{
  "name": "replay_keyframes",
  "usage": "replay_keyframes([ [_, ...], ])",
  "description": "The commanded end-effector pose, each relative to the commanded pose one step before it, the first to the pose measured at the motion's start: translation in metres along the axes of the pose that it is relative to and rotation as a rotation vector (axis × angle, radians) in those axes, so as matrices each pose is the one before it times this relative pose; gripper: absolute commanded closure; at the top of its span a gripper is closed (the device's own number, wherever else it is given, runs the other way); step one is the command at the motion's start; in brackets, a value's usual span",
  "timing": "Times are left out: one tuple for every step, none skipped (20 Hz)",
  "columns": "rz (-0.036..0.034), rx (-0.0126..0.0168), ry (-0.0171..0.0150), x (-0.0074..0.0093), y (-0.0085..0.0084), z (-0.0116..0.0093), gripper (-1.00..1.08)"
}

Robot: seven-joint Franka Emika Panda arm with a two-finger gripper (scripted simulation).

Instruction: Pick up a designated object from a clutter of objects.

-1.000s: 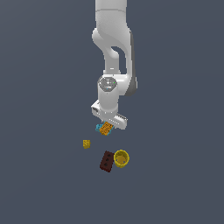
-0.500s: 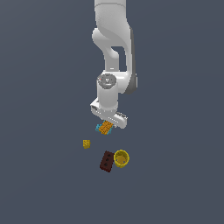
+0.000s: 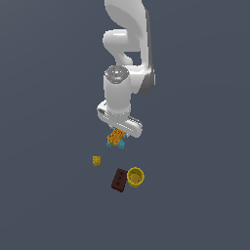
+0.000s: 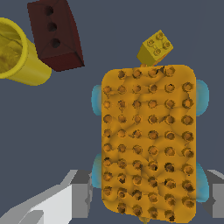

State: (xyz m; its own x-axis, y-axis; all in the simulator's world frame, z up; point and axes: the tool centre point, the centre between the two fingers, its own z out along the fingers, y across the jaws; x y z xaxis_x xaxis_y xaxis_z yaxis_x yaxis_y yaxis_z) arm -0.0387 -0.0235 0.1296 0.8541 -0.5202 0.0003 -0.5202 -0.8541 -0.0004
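Note:
The designated object, a flat orange block (image 3: 115, 136) with a studded top and cyan bits at its sides, sits between the fingers of my gripper (image 3: 117, 134). In the wrist view the orange block (image 4: 148, 140) looms large, and a grey finger (image 4: 81, 193) presses on each long side where the cyan bits stick out. My gripper (image 4: 148, 194) is shut on it. The block hangs apart from the rest of the clutter of objects, which looks small beyond it in the wrist view.
A small yellow cube (image 3: 96, 160) (image 4: 155, 47) lies toward the exterior view's left. A dark red brick (image 3: 119, 179) (image 4: 56, 34) lies beside a yellow cup (image 3: 135, 177) (image 4: 17, 52). The surface is plain dark grey.
My gripper and the orange block have risen a little in the exterior view. The yellow cube, dark red brick and yellow cup have stayed where they were.

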Motion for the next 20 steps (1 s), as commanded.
replay_keyframes([
  [0.00029,0.00037,0.00088,0.00437,0.00024,-0.02337,1.08],
  [0.00000,0.00000,0.00000,0.00181,0.00005,-0.00973,1.08],
  [0.00000,0.00000,0.00000,0.00182,0.00005,-0.00971,1.08],
  [0.00000,0.00000,0.00000,0.00182,0.00004,-0.00970,1.08],
  [0.00000,0.00000,0.00000,0.00183,0.00003,-0.00969,1.08],
  [0.00000,0.00000,0.00000,0.00184,0.00003,-0.00969,1.08],
  [0.00000,0.00000,0.00000,0.00185,0.00002,-0.00970,1.08],
  [0.00000,0.00000,0.00000,0.00186,0.00001,-0.00970,1.08],
  [0.00000,0.00000,0.00000,0.00188,0.00000,-0.00971,1.08],
  [0.00000,0.00000,0.00000,0.00190,-0.00001,-0.00973,1.08],
  [0.00039,-0.00050,-0.00026,0.00207,0.00005,-0.00950,1.08],
  [0.00000,0.00000,0.00000,0.00193,-0.00003,-0.00976,1.08],
  [0.00000,0.00000,0.00000,0.00196,-0.00004,-0.00977,1.08],
  [0.00000,0.00000,0.00000,0.00198,-0.00005,-0.00979,1.08],
  [0.00000,0.00000,0.00000,0.00201,-0.00007,-0.00981,1.08],
  [0.00000,0.00000,0.00000,0.00203,-0.00008,-0.00982,1.08],
  [0.00000,0.00000,0.00000,0.00206,-0.00009,-0.00984,1.08],
  [0.00000,0.00000,0.00000,0.00209,-0.00011,-0.00985,1.08],
  [0.00000,0.00000,0.00000,0.00212,-0.00013,-0.00985,1.08],
  [0.00000,0.00000,0.00000,0.00216,-0.00014,-0.00985,1.08],
])
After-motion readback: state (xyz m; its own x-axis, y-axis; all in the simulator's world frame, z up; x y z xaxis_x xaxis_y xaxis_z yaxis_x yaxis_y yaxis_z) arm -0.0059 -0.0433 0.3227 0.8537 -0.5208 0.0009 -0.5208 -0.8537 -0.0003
